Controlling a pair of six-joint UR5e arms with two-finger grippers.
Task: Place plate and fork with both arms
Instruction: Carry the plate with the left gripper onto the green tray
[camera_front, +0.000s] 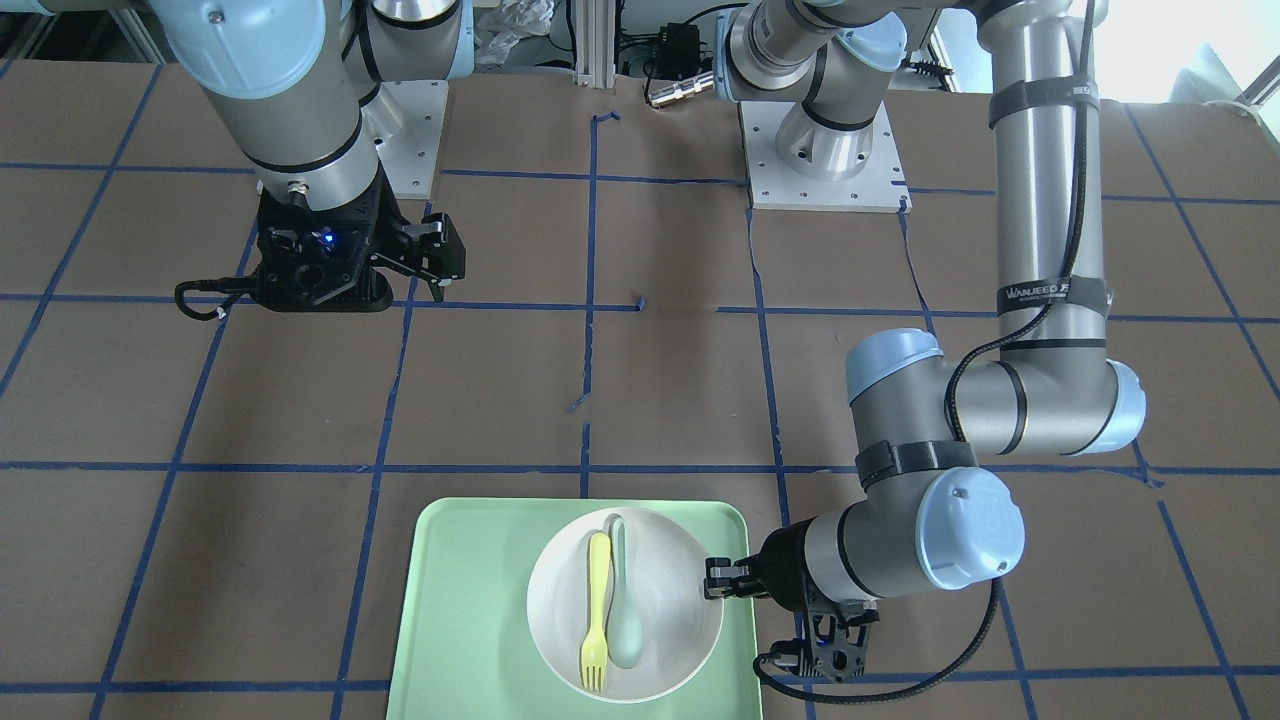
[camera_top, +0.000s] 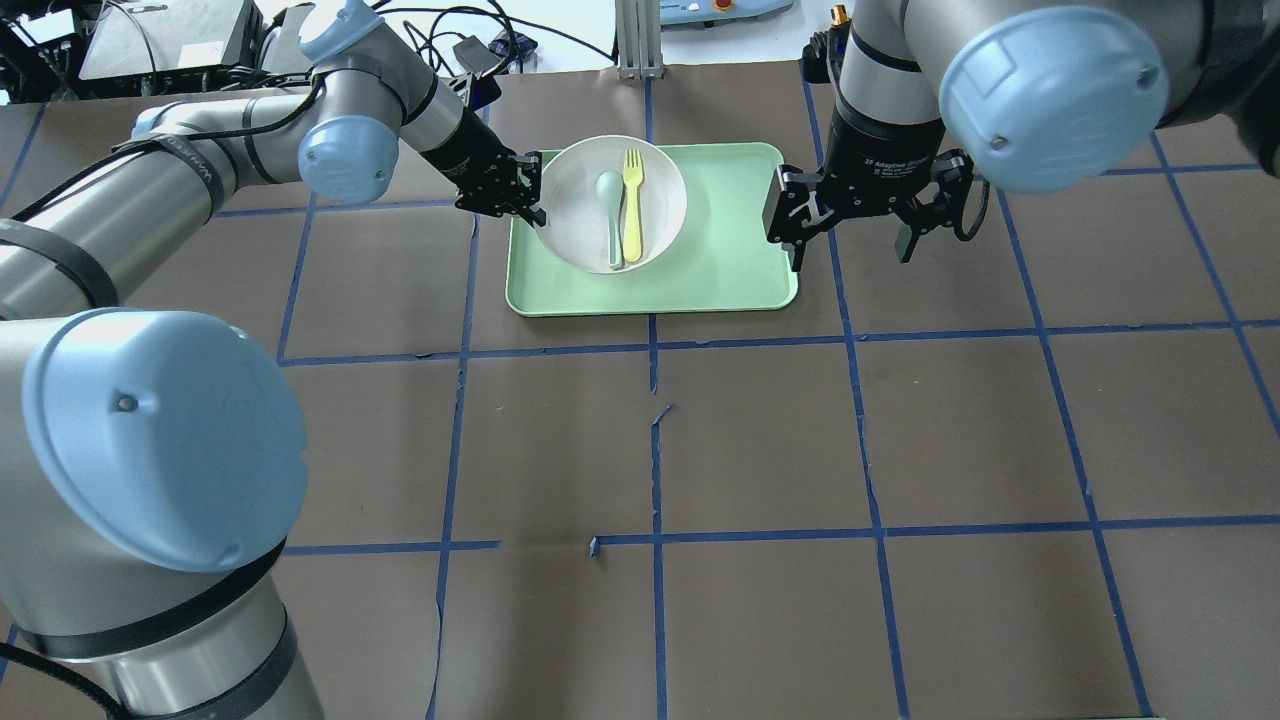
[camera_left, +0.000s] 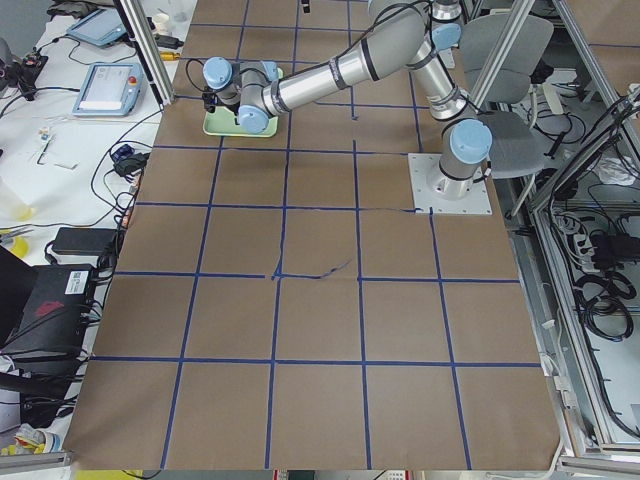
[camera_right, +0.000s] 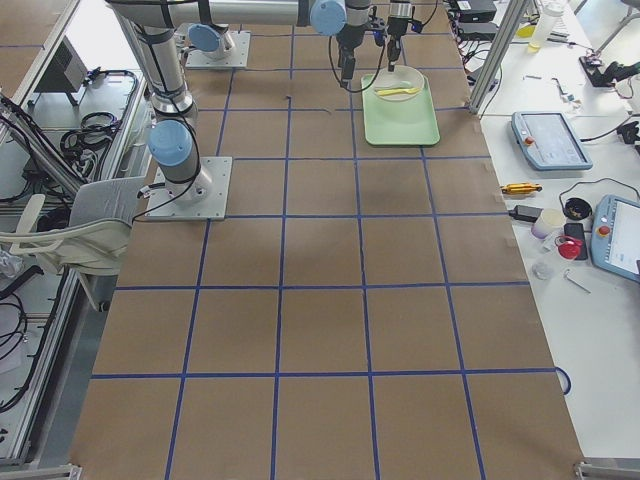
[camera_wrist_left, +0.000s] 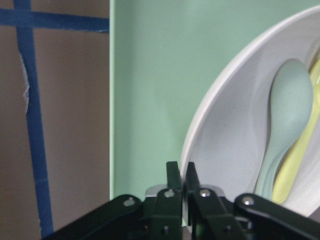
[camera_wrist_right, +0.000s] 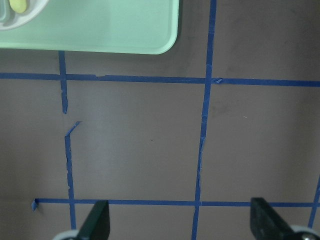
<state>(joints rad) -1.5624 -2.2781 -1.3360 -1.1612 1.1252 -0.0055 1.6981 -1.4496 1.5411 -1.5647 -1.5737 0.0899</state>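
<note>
The plate (camera_top: 575, 205) is plain matte white, the fork (camera_top: 633, 210) pale yellow, the spoon (camera_top: 610, 190) pale grey-green, the tray (camera_top: 730, 270) mint green. The table (camera_top: 760, 440) is brown, gridded with blue tape (camera_top: 851, 337). The left arm (camera_top: 100, 225) and right arm (camera_top: 885, 90) are silver-grey with light-blue caps; the left gripper (camera_top: 538, 192) and right gripper (camera_top: 850, 250) are black.

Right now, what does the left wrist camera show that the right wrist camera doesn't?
Only the left wrist view shows the left gripper shut on the plate at its rim. Only the right wrist view shows the right gripper open above the table. Both show the green tray, the fork and blue tape lines.
</note>
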